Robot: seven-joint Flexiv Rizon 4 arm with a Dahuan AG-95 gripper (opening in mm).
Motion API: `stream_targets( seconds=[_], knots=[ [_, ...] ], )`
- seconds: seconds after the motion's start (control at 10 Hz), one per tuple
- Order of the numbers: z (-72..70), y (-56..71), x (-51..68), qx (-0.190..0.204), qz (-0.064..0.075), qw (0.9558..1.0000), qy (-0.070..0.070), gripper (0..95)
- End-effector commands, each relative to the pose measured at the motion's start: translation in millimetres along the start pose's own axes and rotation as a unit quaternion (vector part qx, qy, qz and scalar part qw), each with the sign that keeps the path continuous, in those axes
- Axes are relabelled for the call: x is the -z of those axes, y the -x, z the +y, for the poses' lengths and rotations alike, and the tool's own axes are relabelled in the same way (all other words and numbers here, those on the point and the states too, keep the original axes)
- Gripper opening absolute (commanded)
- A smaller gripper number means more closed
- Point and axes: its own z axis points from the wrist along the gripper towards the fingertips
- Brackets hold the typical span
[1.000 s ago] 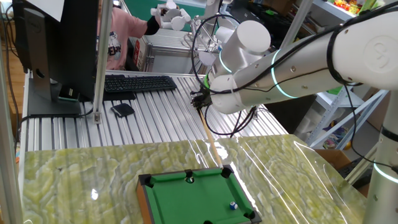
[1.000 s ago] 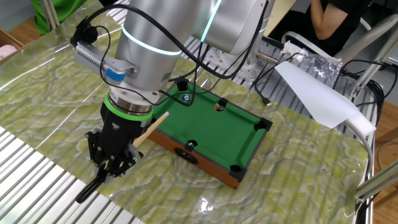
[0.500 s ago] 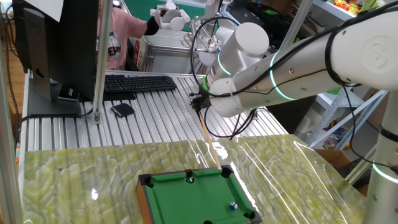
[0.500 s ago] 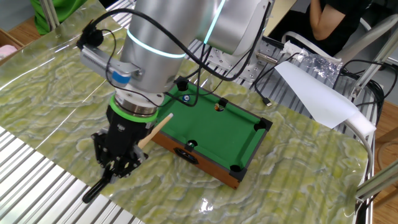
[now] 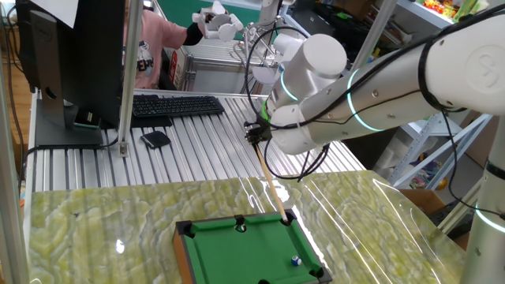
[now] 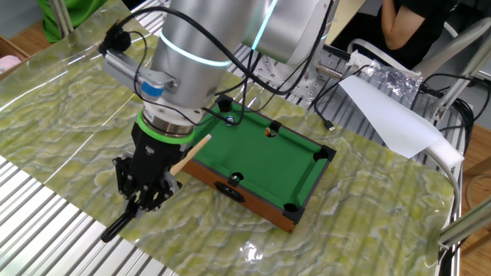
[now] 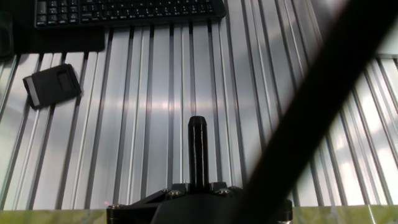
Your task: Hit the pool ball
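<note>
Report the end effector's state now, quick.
End effector: closed on the cue stick, whose black butt sticks out behind it and whose wooden tip reaches toward the mini pool table.

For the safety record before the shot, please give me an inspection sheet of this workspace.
Surface: green marbled mat over ribbed metal table.
Job's things: pool ball on mini pool table; dark ball near the far rail.
Clutter: keyboard, small black device, white paper.
Gripper: gripper shut on cue stick.
Cables: black loops at the wrist.
Surroundings: monitor, person behind.
</note>
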Motion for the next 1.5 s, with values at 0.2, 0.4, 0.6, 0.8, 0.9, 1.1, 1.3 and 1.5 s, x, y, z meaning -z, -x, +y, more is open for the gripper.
stream_targets(
  seconds=[0.2,0.4,0.6,0.8,0.9,1.1,1.3,1.5],
  knots=[
    [-0.4,-13.1,-2.2,-0.005,-0.007,1.0,-0.004,0.0],
    [0.0,-13.8,-1.8,0.004,-0.006,1.0,-0.004,0.0],
    [1.3,-17.0,-0.9,0.007,-0.006,1.0,-0.004,0.0],
    [2.8,-21.6,-0.6,0.005,-0.006,1.0,-0.004,0.0],
    [3.5,-25.3,-0.8,0.002,-0.007,1.0,-0.004,0.0],
    [4.3,-28.4,-0.9,0.001,-0.007,1.0,-0.003,0.0],
    [4.9,-30.6,0.5,0.0,-0.007,1.0,-0.004,0.0],
    [4.9,-33.9,1.2,0.001,-0.007,1.0,-0.004,0.0]
  ],
)
